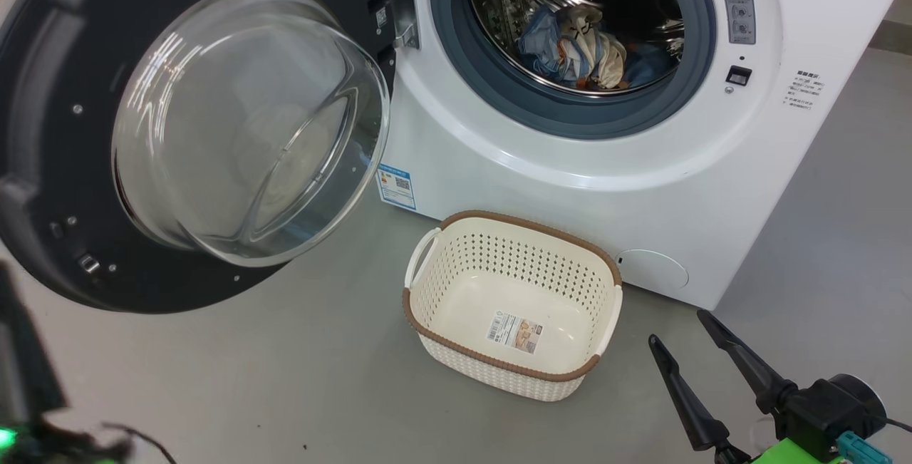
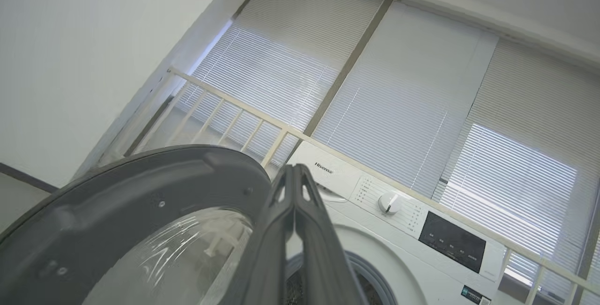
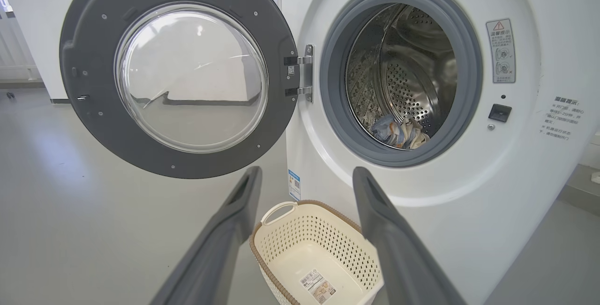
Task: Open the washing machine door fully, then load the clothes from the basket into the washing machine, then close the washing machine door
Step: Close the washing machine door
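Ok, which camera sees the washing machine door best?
Right wrist view: nearly the whole washing machine door shows, swung open. Head view cuts off its top and left edge; left wrist view catches some rim and glass beside the left claw.

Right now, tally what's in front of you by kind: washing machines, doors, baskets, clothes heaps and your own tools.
washing machine: 1
door: 1
basket: 1
clothes heap: 1
tools: 2, left tool and right tool
total: 6
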